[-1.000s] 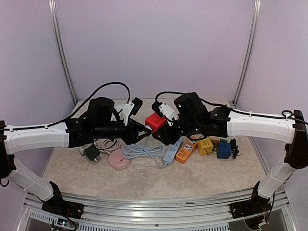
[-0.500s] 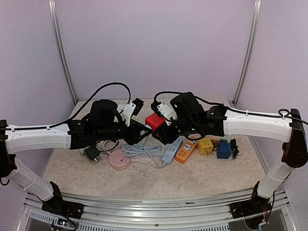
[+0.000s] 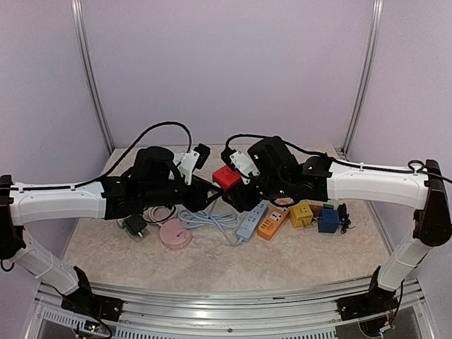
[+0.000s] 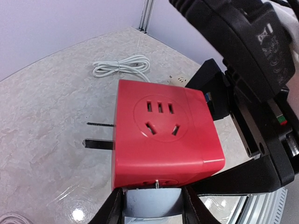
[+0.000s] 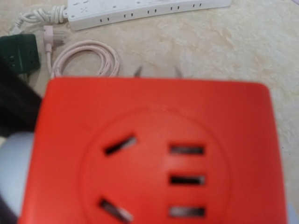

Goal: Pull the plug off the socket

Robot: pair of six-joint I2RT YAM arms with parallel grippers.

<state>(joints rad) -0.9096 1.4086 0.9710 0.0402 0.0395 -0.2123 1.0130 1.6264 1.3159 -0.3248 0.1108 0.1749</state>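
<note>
A red cube socket [image 3: 227, 176] hangs in the air between the two arms. My right gripper [image 3: 238, 186] is shut on it from the right; its fingers are hidden in the right wrist view, where the socket's face [image 5: 154, 154] fills the frame. A grey-blue plug [image 4: 152, 201] sits at the socket's [image 4: 163, 135] near face, with a thin metal pin [image 4: 158, 184] showing in the gap between them. My left gripper [image 4: 152, 196] is shut on the plug, one finger on each side. The plug's edge [image 5: 13, 163] shows at the left of the right wrist view.
On the table below lie a blue power strip [image 3: 252, 220], an orange strip [image 3: 272, 222], a yellow cube [image 3: 301, 214], a blue cube [image 3: 328, 220], a pink round socket [image 3: 174, 234], a green adapter [image 3: 134, 224] and a coiled cable [image 3: 208, 220]. A white strip [image 5: 140, 9] lies farther back.
The right arm has shifted a little to the left with the red socket. The left arm has followed slightly, still at the plug.
</note>
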